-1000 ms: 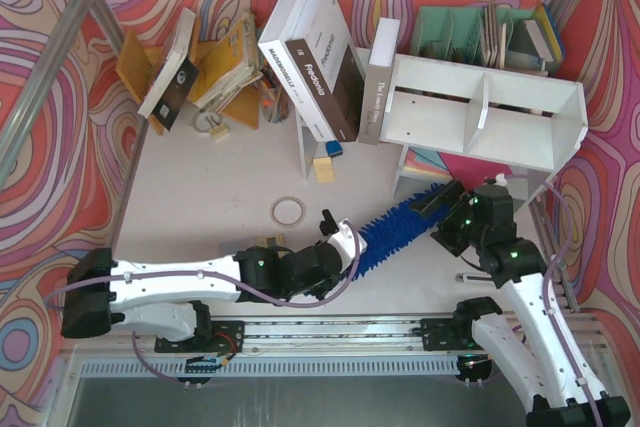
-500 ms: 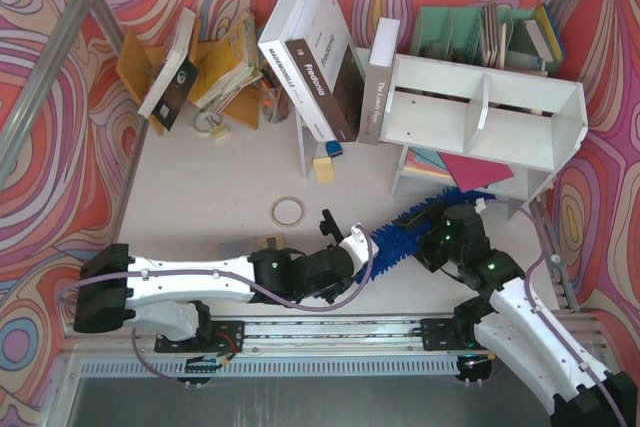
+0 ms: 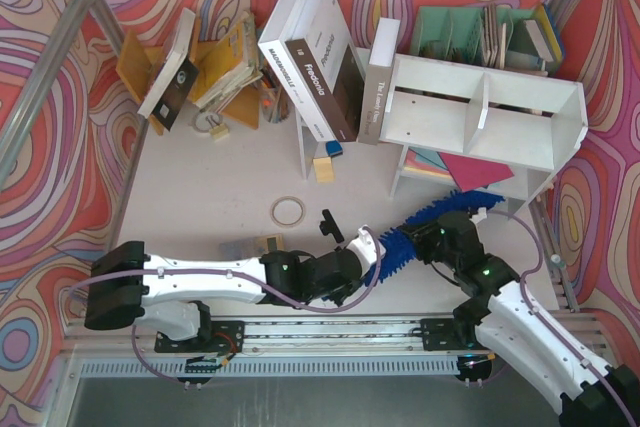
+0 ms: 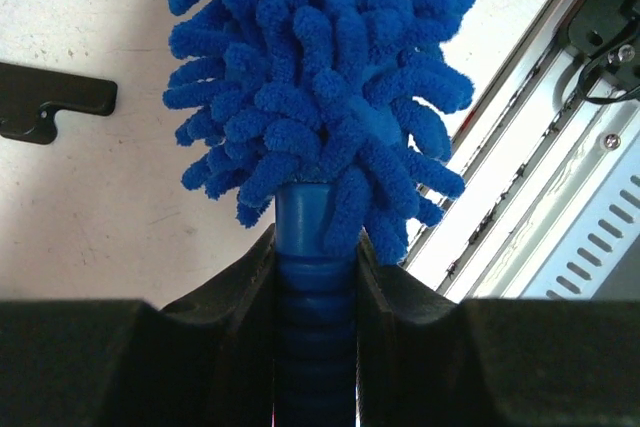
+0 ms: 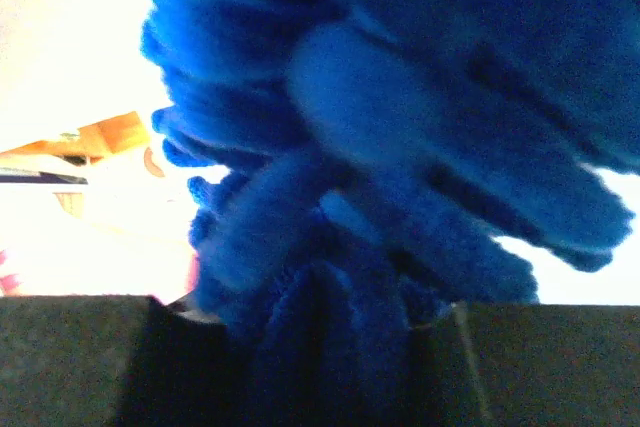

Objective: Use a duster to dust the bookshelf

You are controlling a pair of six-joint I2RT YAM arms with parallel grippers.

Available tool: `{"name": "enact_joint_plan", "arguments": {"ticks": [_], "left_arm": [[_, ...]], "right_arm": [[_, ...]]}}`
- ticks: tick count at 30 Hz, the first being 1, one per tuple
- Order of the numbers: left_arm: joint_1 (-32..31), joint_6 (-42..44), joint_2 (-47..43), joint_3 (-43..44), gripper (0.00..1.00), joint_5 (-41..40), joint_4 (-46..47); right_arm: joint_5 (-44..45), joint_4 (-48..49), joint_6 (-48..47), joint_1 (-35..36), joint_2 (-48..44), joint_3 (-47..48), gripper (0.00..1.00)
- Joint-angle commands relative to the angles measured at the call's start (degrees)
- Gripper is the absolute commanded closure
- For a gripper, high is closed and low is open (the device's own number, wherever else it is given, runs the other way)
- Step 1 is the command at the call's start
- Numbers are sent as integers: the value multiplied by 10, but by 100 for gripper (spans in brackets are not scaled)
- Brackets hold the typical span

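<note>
The duster, fluffy bright blue, lies slanted across the near table, its tip under the white bookshelf at the right. My left gripper is shut on its ribbed blue handle, with the fluff spreading out just beyond the fingers. My right gripper sits on the fluffy head a short way up from the handle. In the right wrist view blue strands fill the frame and are pinched between the jaws of that gripper.
Leaning books and a yellow wooden rack stand at the back. A green organiser is behind the shelf. A tape ring, a black clip and a small block lie on the table. A metal rail runs along the near edge.
My right arm came in leftward along the duster and its jaws closed around the fluff. The left gripper slid a little right with the handle, and the duster's tip swung toward the shelf.
</note>
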Motion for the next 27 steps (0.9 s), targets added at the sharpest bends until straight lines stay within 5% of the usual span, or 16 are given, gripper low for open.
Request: {"name": "enact_joint_plan", "arguments": {"ticks": [1,7,11,13,27], "left_arm": [[0,-19,6,12,94,-33,23],[-5,-29,-28,-6,40,-66,16],[-16,-40,-100,-24,22,-120,-1],[-19,-43,-139,-28,3,-138,-14],[-36,-108,-428,-97,2,-336,-112]], "right_arm": [[29,7,30,4,1,-8,73],[32,27,56,4,14,-18,75],[50,36,63,4,29,-11,76],[59,49,70,4,38,-12,76],[105,180,160,4,199,2,76]]}}
